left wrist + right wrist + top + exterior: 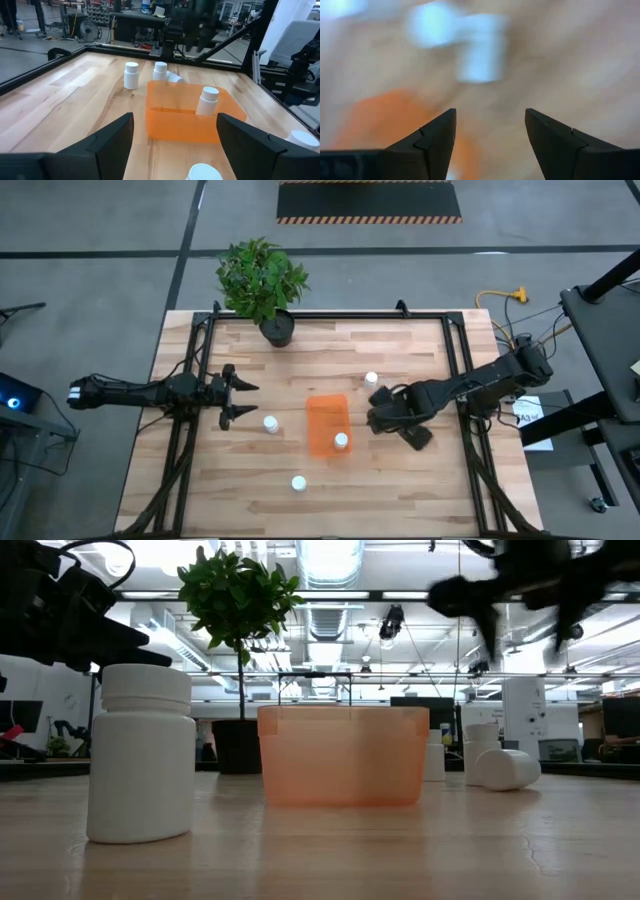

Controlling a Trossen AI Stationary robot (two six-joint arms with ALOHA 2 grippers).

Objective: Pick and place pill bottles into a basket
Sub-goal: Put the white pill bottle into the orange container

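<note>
The orange basket (322,420) stands mid-table, and it also shows in the low view (343,755) and the left wrist view (175,120). One white pill bottle (341,441) stands upright inside it (207,100). Other bottles stand on the table at the left (270,423), near (298,483) and far right (371,379). One more lies on its side (508,769). My left gripper (248,400) is open and empty, left of the basket. My right gripper (375,408) is open and empty, above the table just right of the basket; its wrist view is blurred (490,130).
A potted plant (265,285) in a black pot stands at the table's far edge. Black frame rails (190,430) run along both sides of the wooden table. Bare wood lies near the front edge.
</note>
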